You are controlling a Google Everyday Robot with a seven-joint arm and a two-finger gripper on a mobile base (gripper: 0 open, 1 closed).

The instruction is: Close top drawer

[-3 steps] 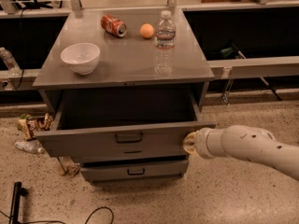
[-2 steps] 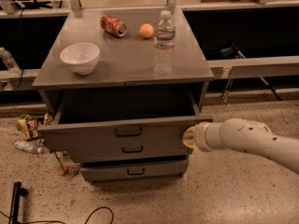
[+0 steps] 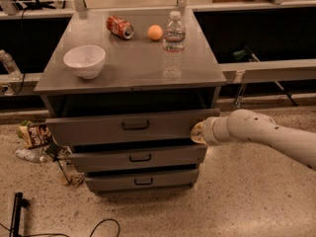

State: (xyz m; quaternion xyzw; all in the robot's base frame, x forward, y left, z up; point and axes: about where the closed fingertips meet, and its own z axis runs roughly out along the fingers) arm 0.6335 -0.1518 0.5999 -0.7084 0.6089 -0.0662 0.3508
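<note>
The top drawer [image 3: 98, 128] is a wide grey metal drawer with a dark bar handle [image 3: 135, 125] at its centre. It stands partly open, with a dark gap between its front panel and the cabinet top. My gripper [image 3: 197, 133] is at the end of a white arm [image 3: 266, 135] that comes in from the right. It rests against the right end of the drawer's front panel.
Two shallower drawers [image 3: 140, 157] sit below. On the cabinet top [image 3: 133, 65] are a white bowl [image 3: 84, 60], a red can [image 3: 120, 26], an orange [image 3: 155, 32] and a water bottle [image 3: 173, 38]. Litter [image 3: 34, 135] lies on the floor at left, with cables at lower left.
The top drawer has slid inward and the gap behind its front is smaller. My gripper and arm have moved with it, toward the cabinet.
</note>
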